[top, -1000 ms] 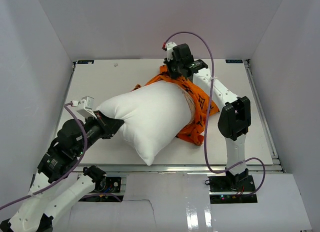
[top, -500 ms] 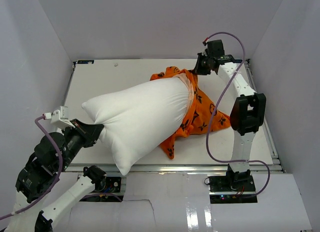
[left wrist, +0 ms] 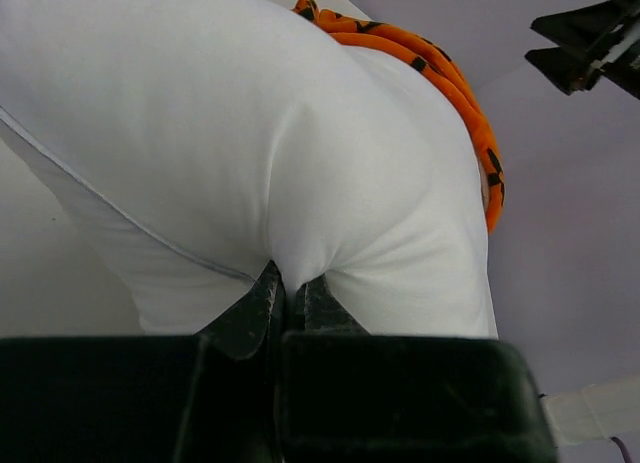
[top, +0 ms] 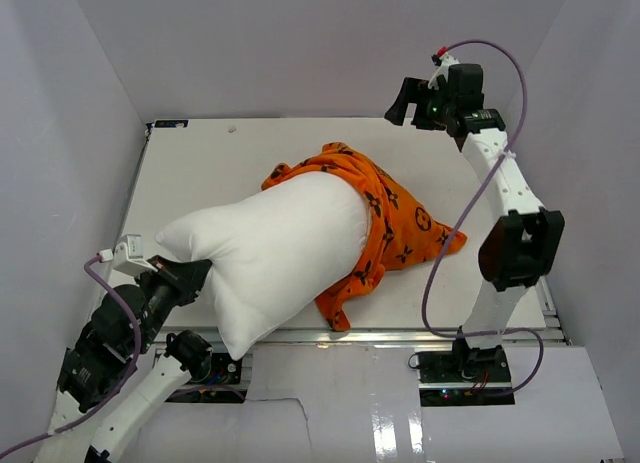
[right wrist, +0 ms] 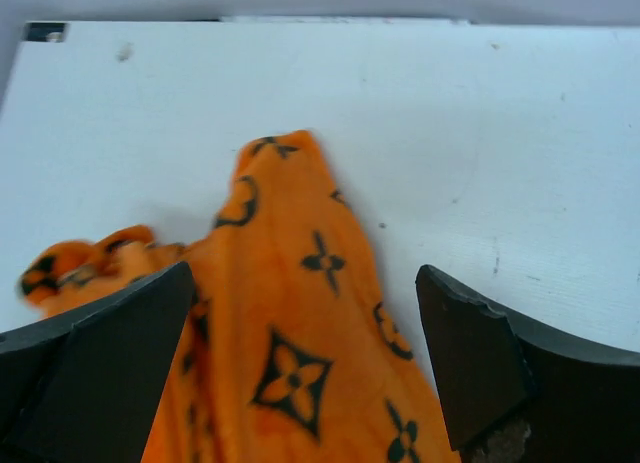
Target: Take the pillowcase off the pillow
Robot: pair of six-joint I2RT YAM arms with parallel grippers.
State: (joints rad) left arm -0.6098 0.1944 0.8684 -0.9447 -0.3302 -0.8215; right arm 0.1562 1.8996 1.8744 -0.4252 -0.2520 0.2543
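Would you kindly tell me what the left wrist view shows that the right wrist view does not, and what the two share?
Only the left wrist view shows the white pillow, its fabric pinched in the shut left gripper. Both wrist views show the bare table top and the right gripper, its fingers wide apart and holding nothing. Both show the orange pillowcase: a thin rim behind the pillow in the left wrist view, a broad spread with dark flower motifs in the right wrist view.
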